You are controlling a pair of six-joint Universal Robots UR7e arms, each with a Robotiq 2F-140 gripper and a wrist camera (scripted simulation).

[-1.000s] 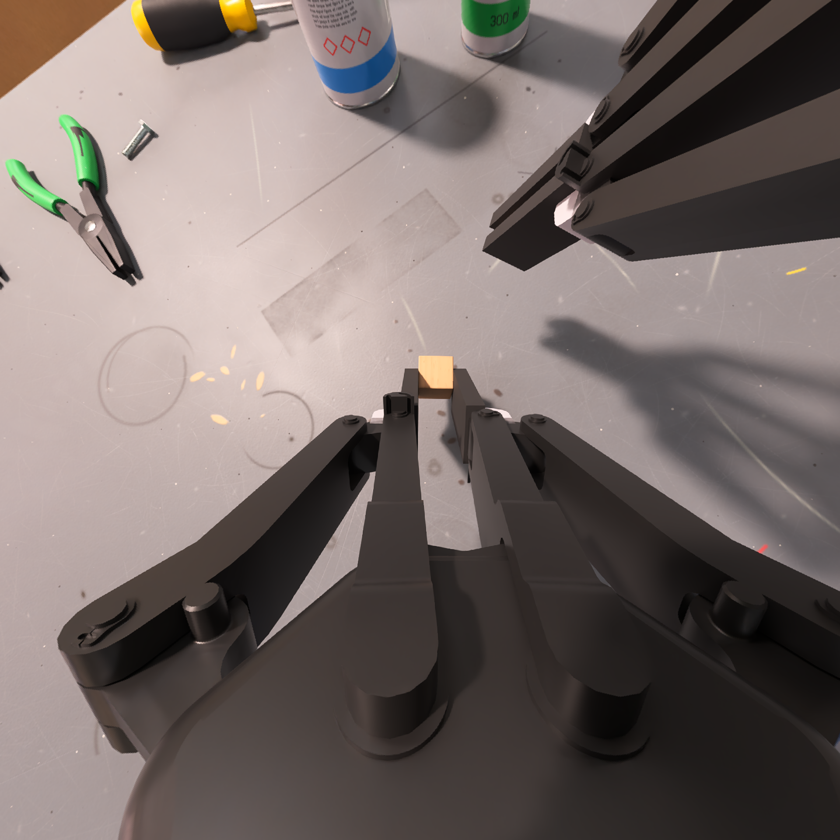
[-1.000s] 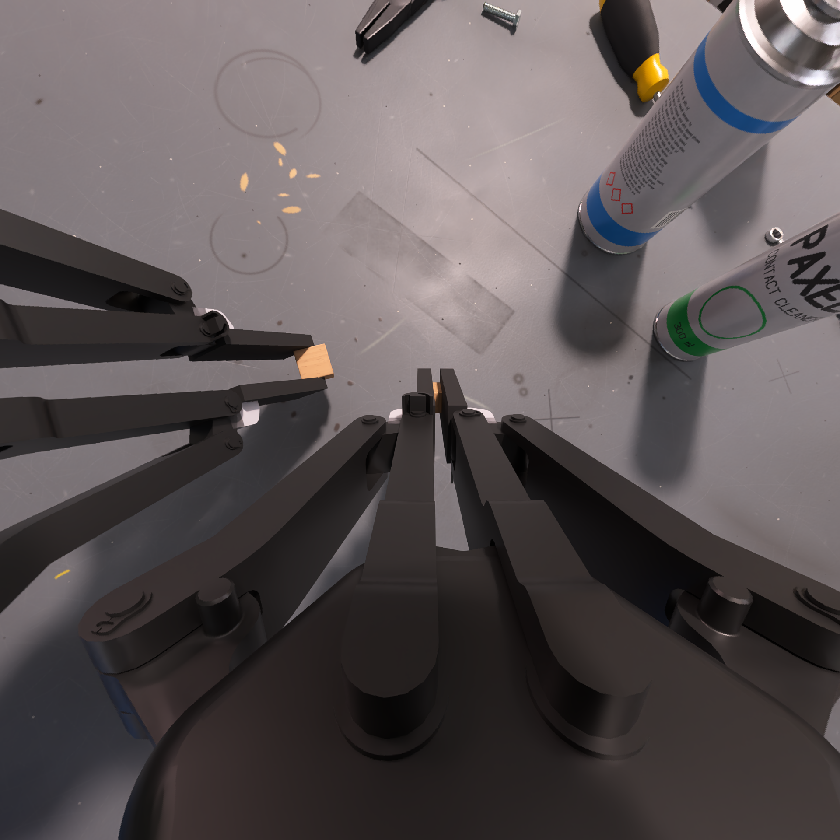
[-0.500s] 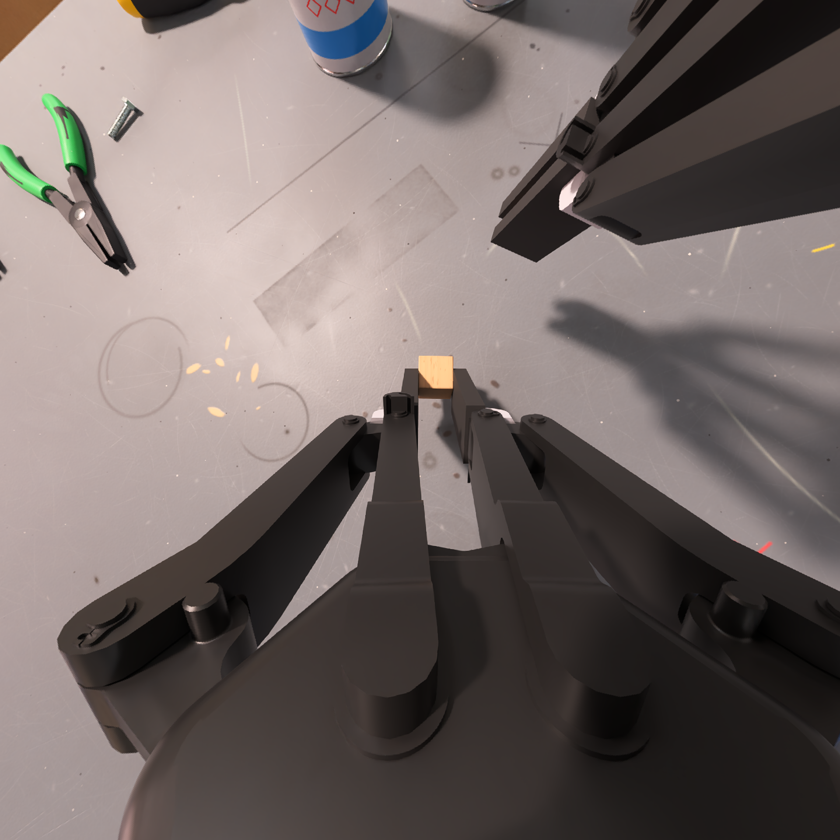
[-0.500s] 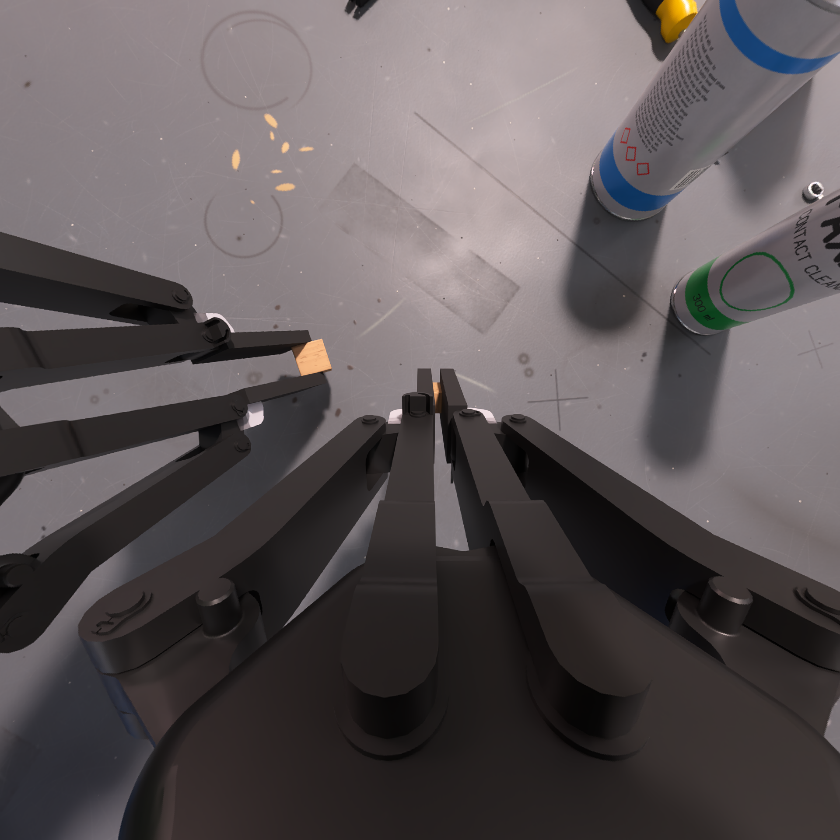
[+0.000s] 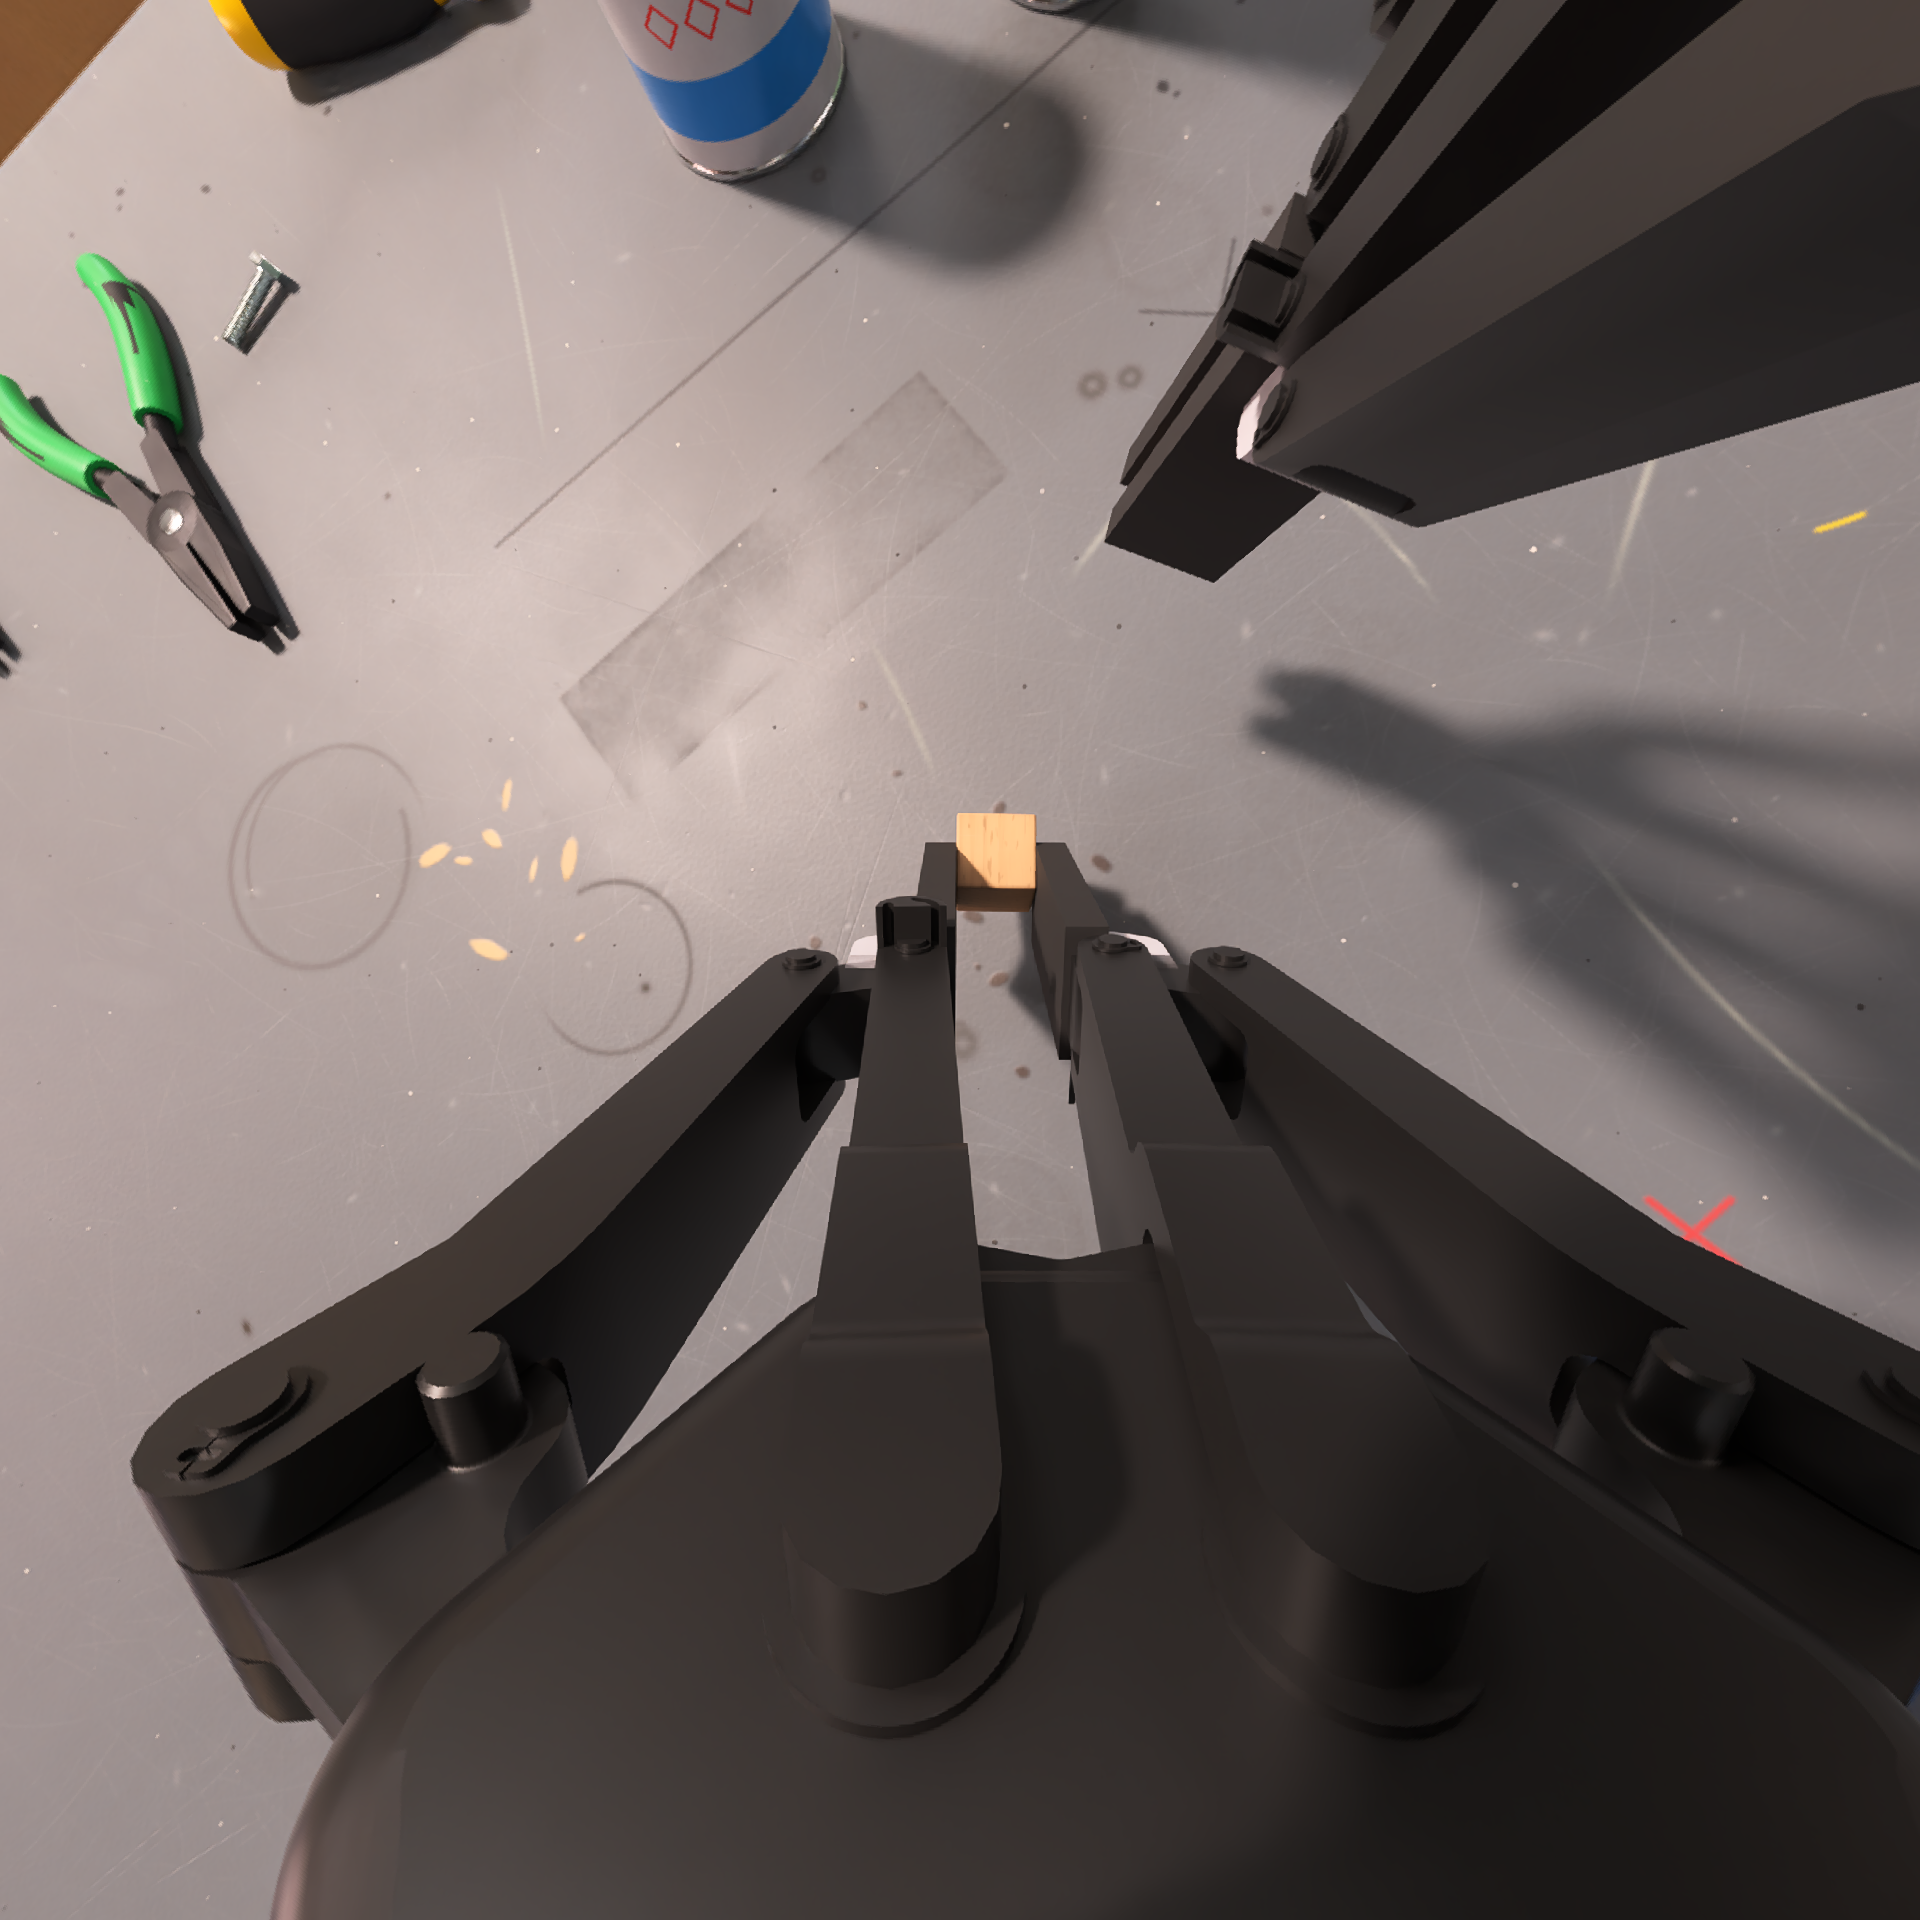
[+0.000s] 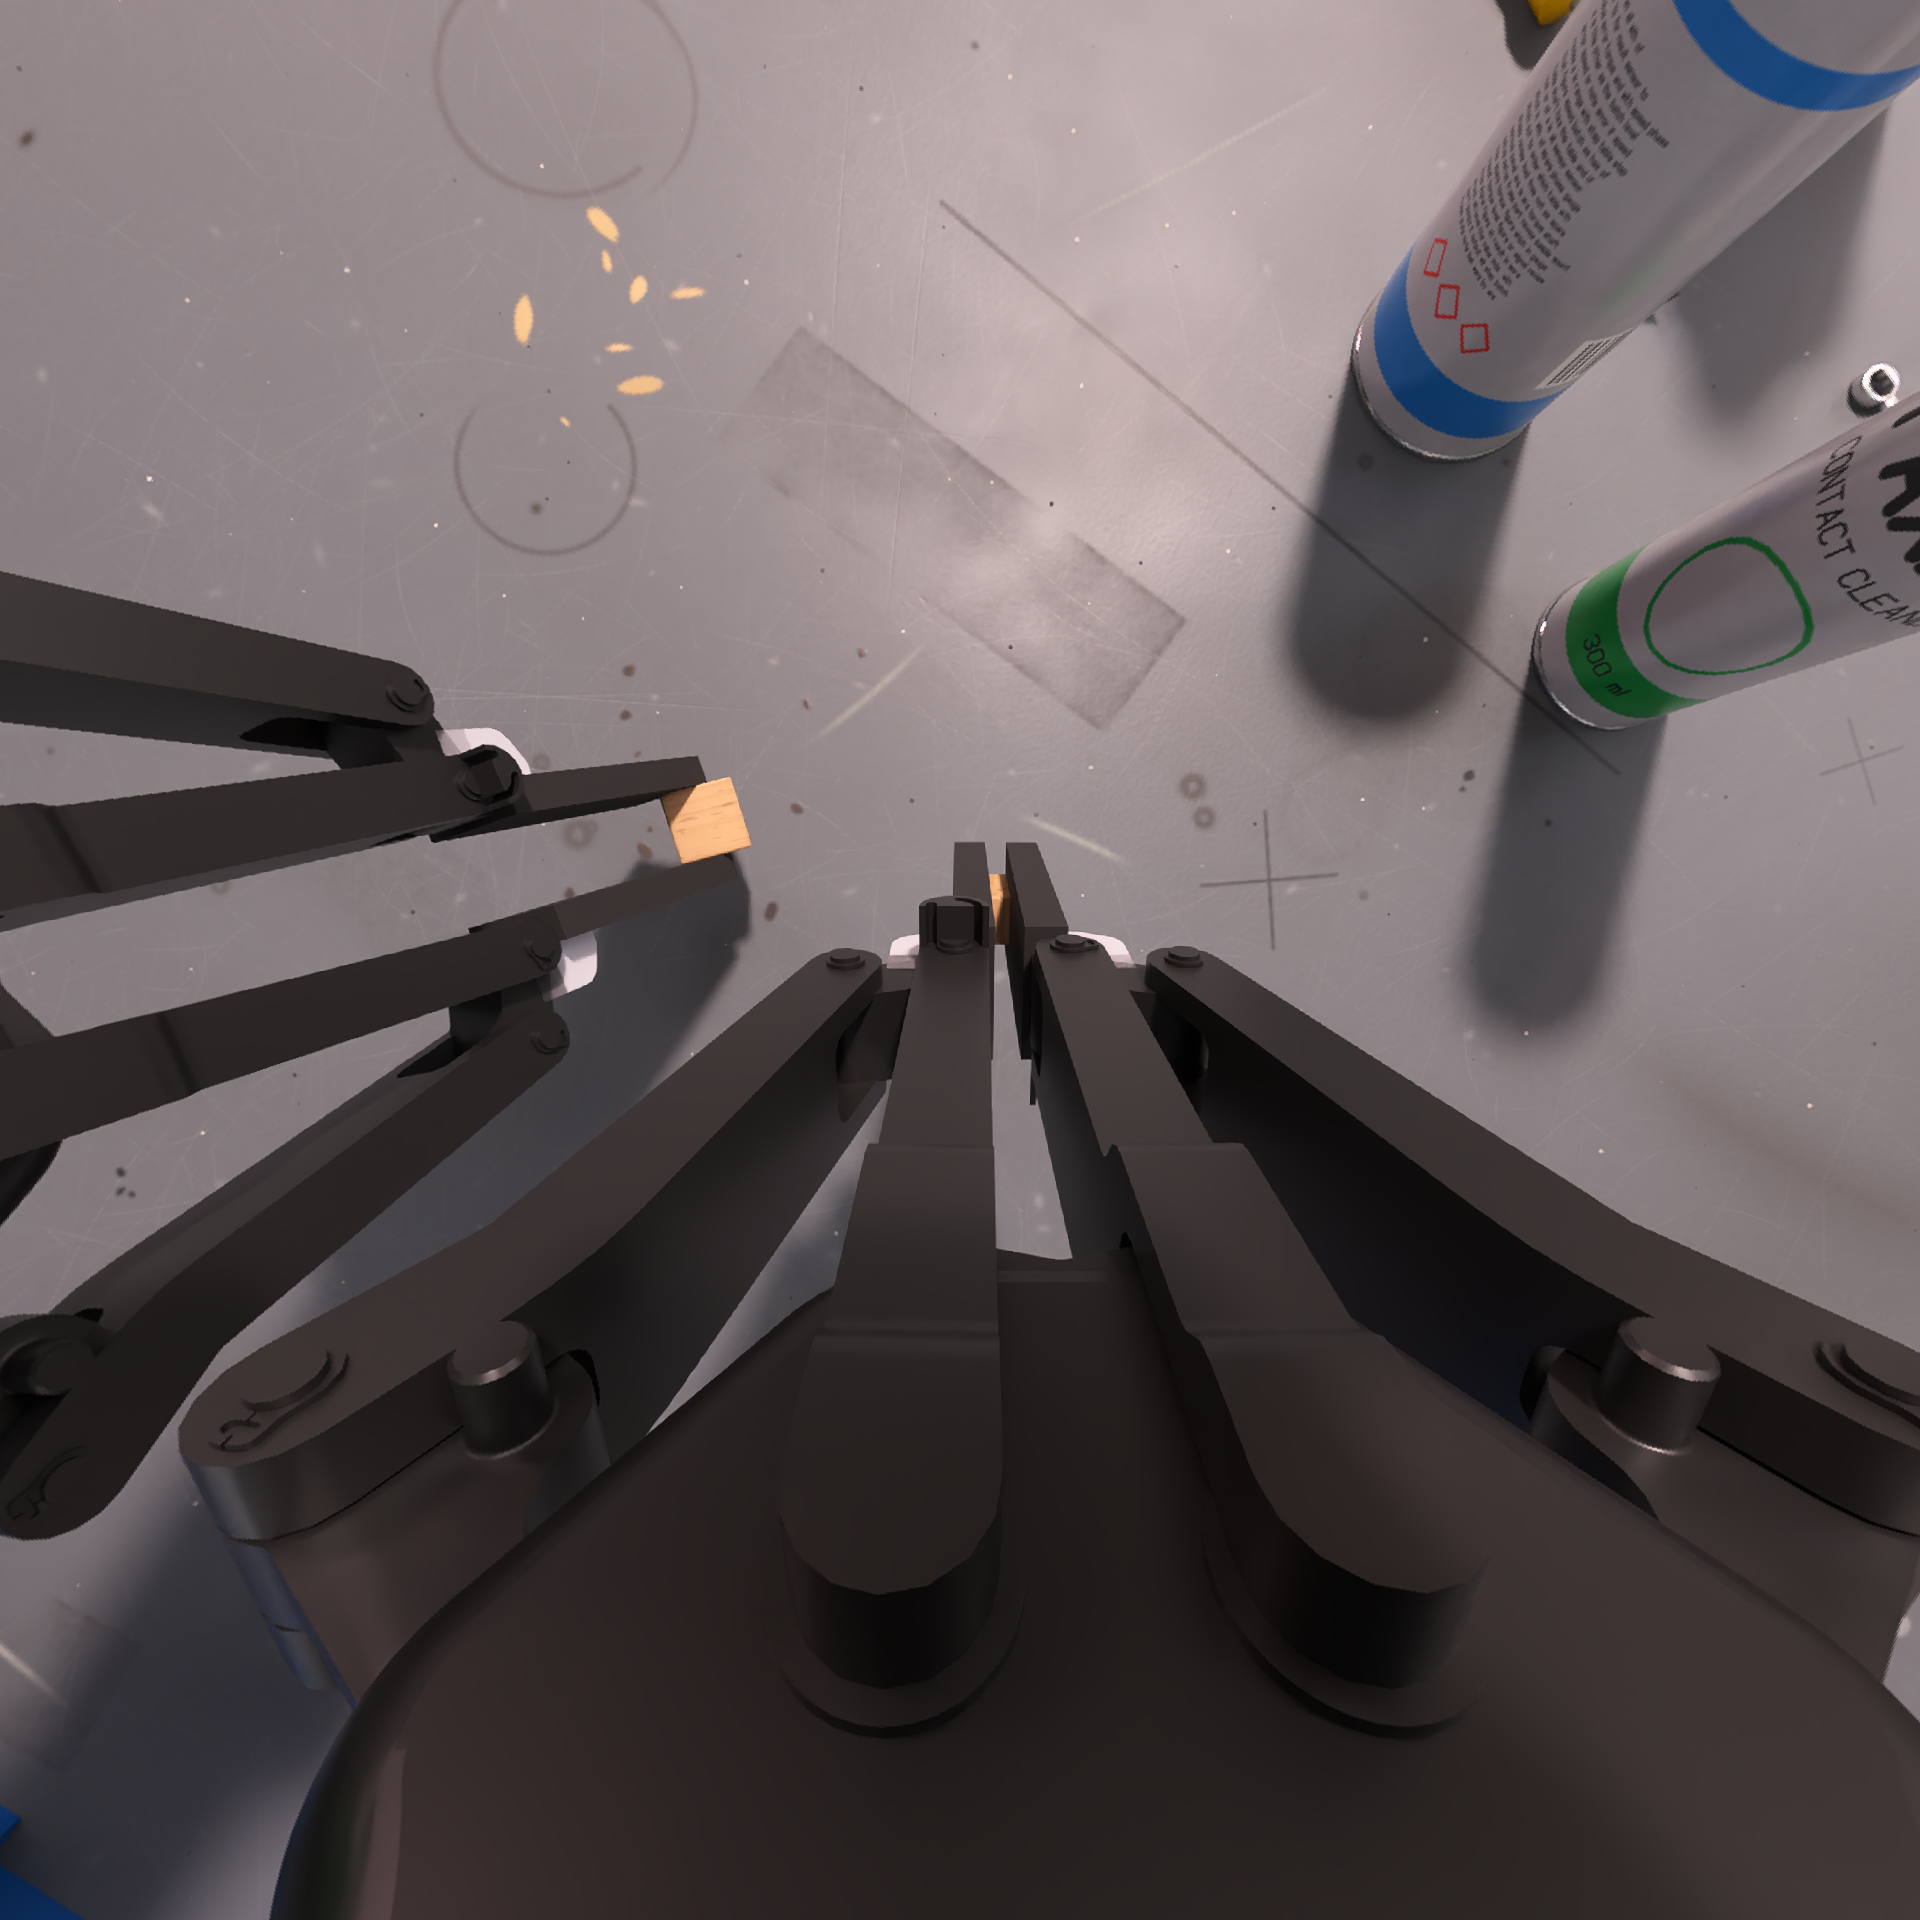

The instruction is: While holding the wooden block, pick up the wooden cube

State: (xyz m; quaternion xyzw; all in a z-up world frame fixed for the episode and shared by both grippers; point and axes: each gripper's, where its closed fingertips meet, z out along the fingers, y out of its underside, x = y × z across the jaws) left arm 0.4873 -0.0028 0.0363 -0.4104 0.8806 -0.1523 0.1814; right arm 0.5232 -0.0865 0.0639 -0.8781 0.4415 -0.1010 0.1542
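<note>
My left gripper (image 5: 995, 875) is shut on a small light wooden cube (image 5: 995, 857), which sits at its fingertips a little above the grey table (image 5: 623, 1039). The same gripper (image 6: 707, 831) and cube (image 6: 709, 819) show at the left of the right wrist view. My right gripper (image 6: 997, 883) is shut almost fully on a thin wooden block (image 6: 998, 904); only a sliver shows between the fingers. In the left wrist view the right gripper (image 5: 1174, 530) hangs at the upper right, and its block is hidden.
A blue-banded spray can (image 6: 1455, 364) and a green-banded can (image 6: 1642, 644) stand at the back right. Green-handled pliers (image 5: 156, 468), a screw (image 5: 255, 307) and a yellow-and-black screwdriver handle (image 5: 312, 26) lie at the far left. The table's brown edge (image 5: 31, 83) is nearby.
Both grippers keep their grips. The cans and tools have slid towards the top edge of both views, so both wrists have drawn back together. The two grippers hold their spacing.
</note>
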